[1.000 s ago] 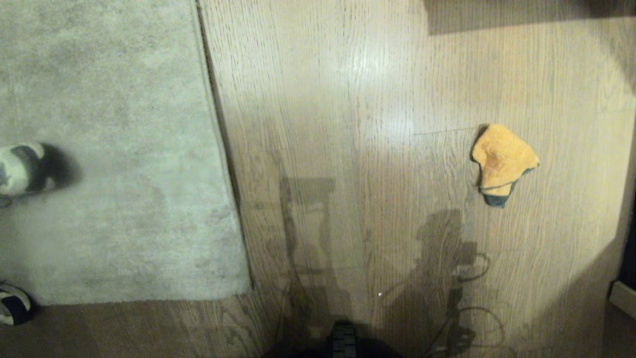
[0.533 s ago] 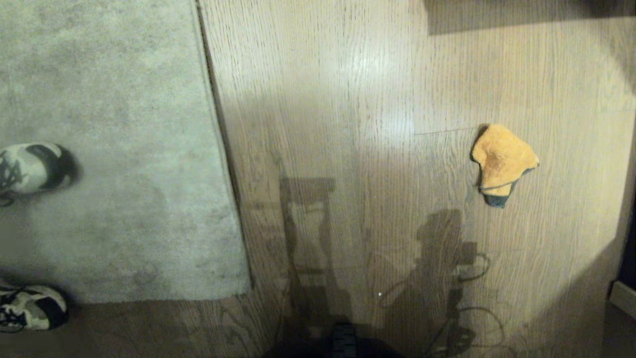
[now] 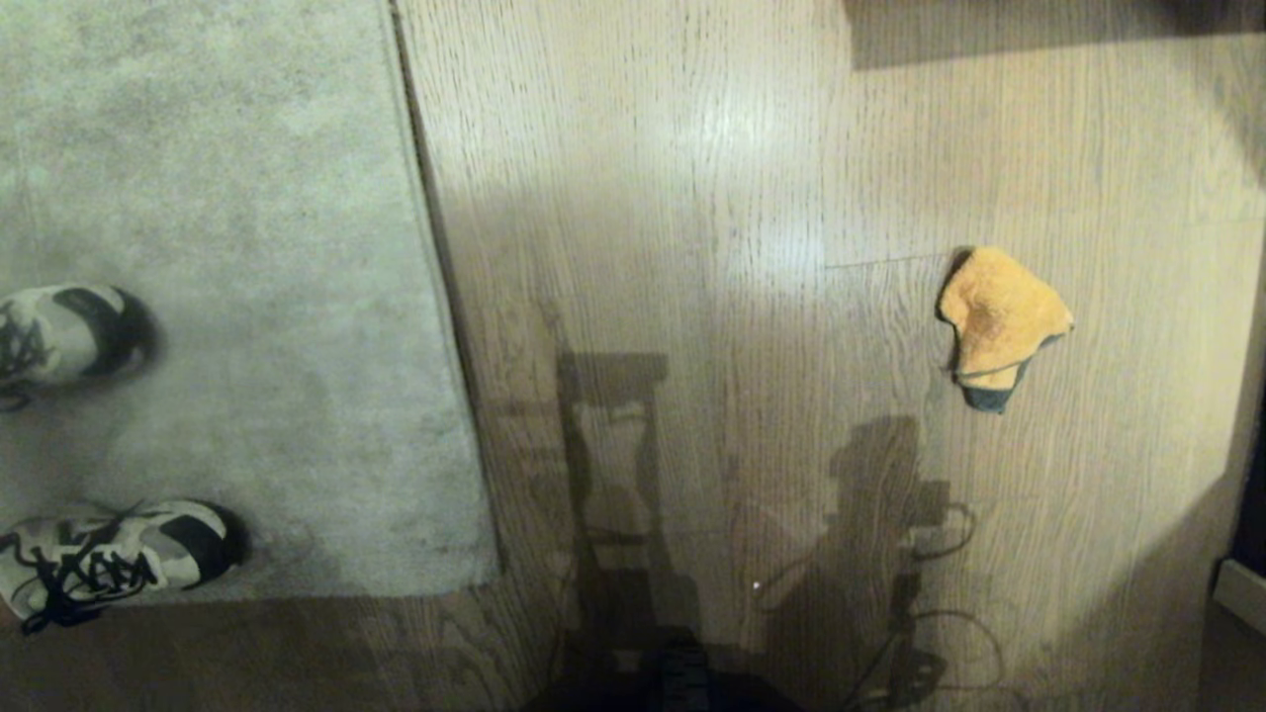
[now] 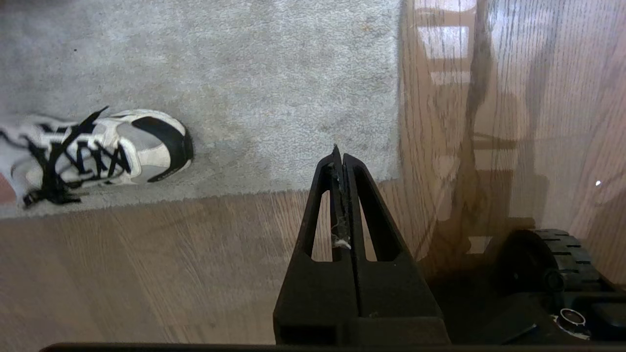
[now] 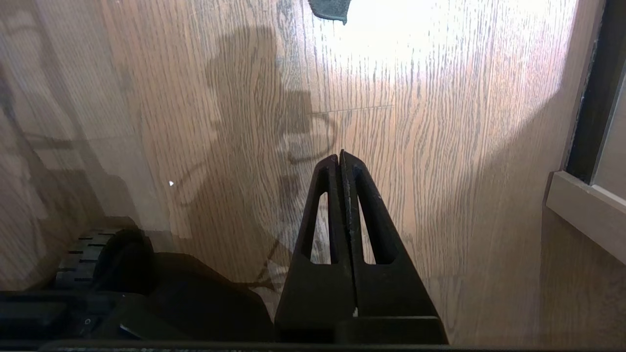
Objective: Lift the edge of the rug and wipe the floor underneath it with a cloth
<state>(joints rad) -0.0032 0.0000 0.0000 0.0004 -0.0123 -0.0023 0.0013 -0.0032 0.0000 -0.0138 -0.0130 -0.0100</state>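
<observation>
The oak-look floor lay lit, with the rug edge flat at left beneath a person's sneakers. The left gripper hung pinched together, empty, above the rug's corner. The right gripper was also shut and empty, above the bare floor. The cloth lay untouched at right.

A lived-in room of a home, by the look of it. Oak-look plank floor fills most of the head view, with a pale short-pile rug on the left. Two laced trainers of a standing person sit on the rug at the left edge. At the lower right edge, pale trim meets dark furniture or a doorway; which, I cannot tell.
</observation>
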